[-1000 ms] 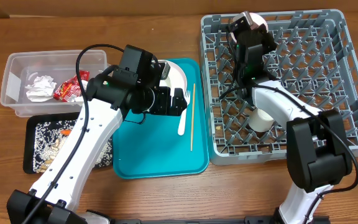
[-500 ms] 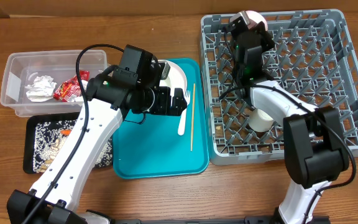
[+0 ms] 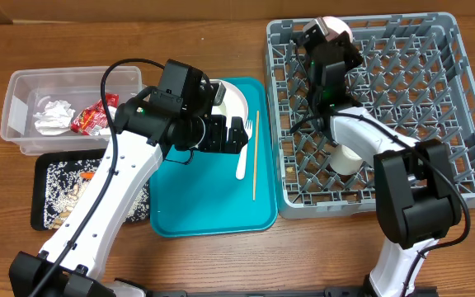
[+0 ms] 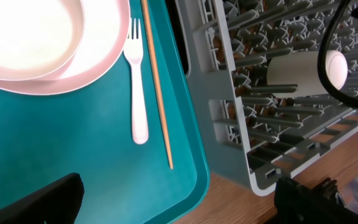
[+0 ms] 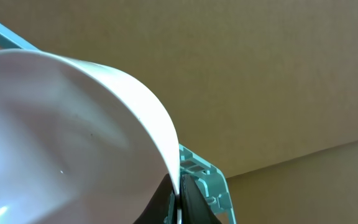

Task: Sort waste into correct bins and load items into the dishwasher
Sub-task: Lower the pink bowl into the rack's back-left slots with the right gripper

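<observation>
Now: white bowl (image 5: 67, 124) sits at the far left corner of the dish rack (image 3: 402, 18), its rim pinched in my right claw (image 5: 179, 200), clamped tight. Pegs crowd all round it; a small cup (image 3: 346, 159) lies on its side further down the rack. My left claw (image 3: 231, 134) gapes wide over the teal tray (image 3: 204, 202), beside plate (image 3: 236, 97), fork (image 3: 242, 157) and chopstick (image 3: 255, 161).

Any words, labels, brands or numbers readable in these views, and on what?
No readable text anywhere.
Snack wrapper in the clear tub: any print is too small and crinkled to read.
Dish rack, teal tray, plate: no markings seen.
</observation>
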